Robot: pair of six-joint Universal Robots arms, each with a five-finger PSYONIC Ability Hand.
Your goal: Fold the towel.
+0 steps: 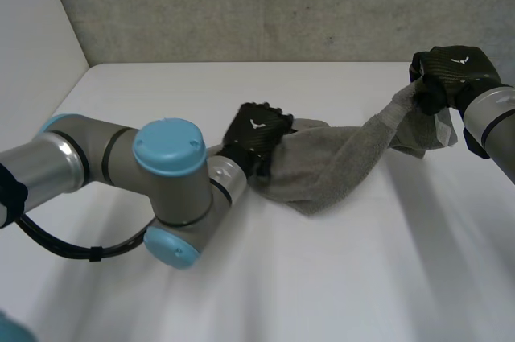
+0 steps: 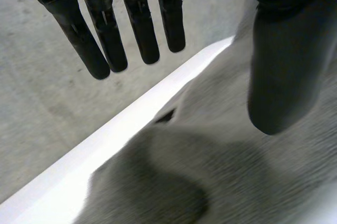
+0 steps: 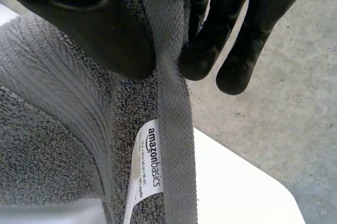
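The fingers (image 3: 202,55) and thumb of the right hand (image 1: 451,76) pinch the towel (image 1: 338,161) by its flat hemmed edge, just above a white sewn-in label (image 3: 150,163), and hold that end raised. The left hand (image 1: 257,134) hovers over the towel's opposite end with its fingers (image 2: 105,39) straight, spread and holding nothing. Between them the grey looped terry hangs in a loose, twisted band sagging to the smooth white table (image 1: 362,278). The left arm (image 1: 96,157) bends in low toward the towel.
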